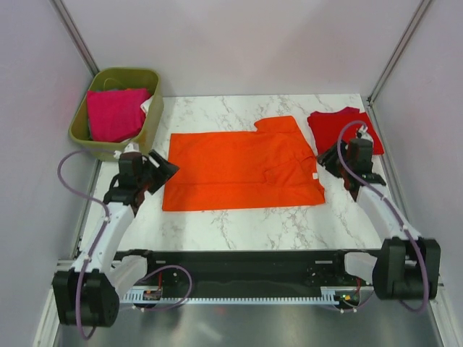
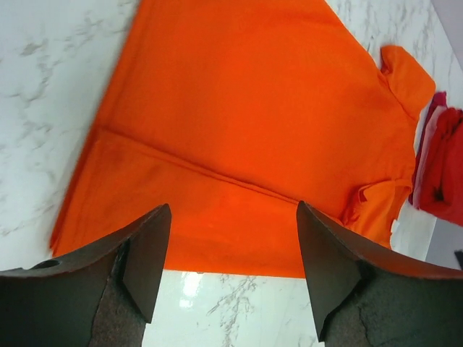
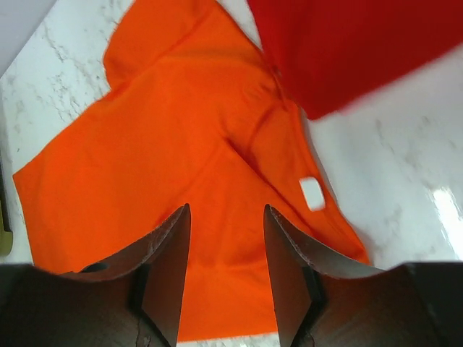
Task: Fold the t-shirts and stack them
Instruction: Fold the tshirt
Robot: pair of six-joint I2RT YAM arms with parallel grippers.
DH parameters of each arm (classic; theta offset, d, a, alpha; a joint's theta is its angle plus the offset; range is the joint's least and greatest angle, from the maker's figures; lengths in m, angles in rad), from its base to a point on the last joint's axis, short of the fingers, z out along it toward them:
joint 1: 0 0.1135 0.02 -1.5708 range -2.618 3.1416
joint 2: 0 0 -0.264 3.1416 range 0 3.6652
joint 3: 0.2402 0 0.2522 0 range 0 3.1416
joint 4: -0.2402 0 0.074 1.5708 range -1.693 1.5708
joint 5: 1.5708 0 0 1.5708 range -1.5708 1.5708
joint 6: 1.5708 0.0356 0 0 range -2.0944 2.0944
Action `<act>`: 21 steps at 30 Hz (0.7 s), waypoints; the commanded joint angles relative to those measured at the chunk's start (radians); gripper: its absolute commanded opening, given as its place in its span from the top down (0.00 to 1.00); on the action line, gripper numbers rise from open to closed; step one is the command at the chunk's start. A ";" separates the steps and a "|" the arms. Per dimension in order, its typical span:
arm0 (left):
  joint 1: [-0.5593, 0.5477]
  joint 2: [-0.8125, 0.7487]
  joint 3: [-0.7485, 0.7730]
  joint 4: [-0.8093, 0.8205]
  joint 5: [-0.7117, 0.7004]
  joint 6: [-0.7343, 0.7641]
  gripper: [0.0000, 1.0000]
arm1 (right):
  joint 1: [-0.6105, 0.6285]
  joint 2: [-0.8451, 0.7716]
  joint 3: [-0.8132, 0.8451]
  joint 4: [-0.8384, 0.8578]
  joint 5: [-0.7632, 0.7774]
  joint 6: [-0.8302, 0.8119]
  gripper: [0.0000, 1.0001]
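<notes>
Three t-shirts were in view, and the orange t-shirt [image 1: 242, 163] was the one laid out. It lay flat across the middle of the bench [image 1: 239, 224], apparently doubled lengthwise along a crease near its front edge, with its sleeve and collar end toward the right edge and a white label [image 3: 312, 193] showing there. The red t-shirt [image 1: 336, 126] lay folded at the far right corner, just beside that collar end, and the magenta t-shirt [image 1: 112, 114] sat in the olive bin [image 1: 152, 126] at the far left corner. The left gripper [image 2: 233, 217] hovered over the orange shirt's left end, jaws well apart and holding nothing; the right gripper [image 3: 226, 213] hovered over the right end — also parted and empty. The orange shirt's fold looked only part done. The next move likely called for both grippers to pinch matching corners of one end and carry it across evenly — otherwise the layers could skew.
</notes>
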 commanded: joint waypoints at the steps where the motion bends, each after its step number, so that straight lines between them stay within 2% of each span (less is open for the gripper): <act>1: -0.065 0.097 0.109 0.137 0.003 0.073 0.23 | 0.054 0.175 0.179 0.069 -0.015 -0.098 0.47; 5: -0.151 0.319 0.236 0.203 -0.066 0.076 0.23 | 0.088 0.382 0.410 0.066 -0.013 -0.137 0.40; 12: -0.182 0.661 0.532 0.251 -0.159 0.037 0.24 | 0.126 0.723 0.743 0.046 0.024 -0.196 0.37; 14: -0.182 0.750 0.647 0.271 -0.195 0.000 0.25 | 0.129 0.874 0.856 0.042 0.033 -0.222 0.36; 17: -0.182 0.821 0.707 0.294 -0.219 -0.033 0.25 | 0.131 0.996 0.990 0.020 0.032 -0.258 0.36; 20: -0.182 0.899 0.767 0.311 -0.238 -0.026 0.26 | 0.131 1.167 1.252 -0.064 0.002 -0.269 0.36; 21: -0.182 0.913 0.781 0.314 -0.244 -0.010 0.26 | 0.134 1.235 1.292 -0.096 -0.010 -0.276 0.36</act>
